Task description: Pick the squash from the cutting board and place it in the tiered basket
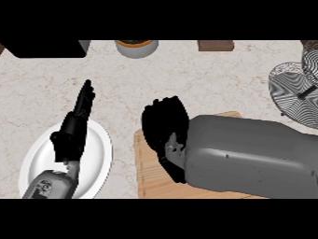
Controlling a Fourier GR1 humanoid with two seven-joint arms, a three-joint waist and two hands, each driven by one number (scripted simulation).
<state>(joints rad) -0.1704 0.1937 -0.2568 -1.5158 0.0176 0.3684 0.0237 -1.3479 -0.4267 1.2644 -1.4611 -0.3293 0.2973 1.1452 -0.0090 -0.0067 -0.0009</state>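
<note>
No squash shows anywhere in the head view; it may lie hidden under my right hand. That black right hand (165, 122) hangs over the far left corner of the wooden cutting board (151, 179), and its broad grey forearm covers most of the board. The wire tiered basket (306, 91) stands at the right edge of the counter, well to the right of that hand. My left hand (74, 126) rests open with straight fingers pointing away from me, over the white plate (96, 168) at the lower left.
A dark box (44, 48) sits at the far left corner. A small pot with an orange rim (136, 47) and a brown block (215, 45) stand along the far edge. Marbled counter lies between the board and the basket.
</note>
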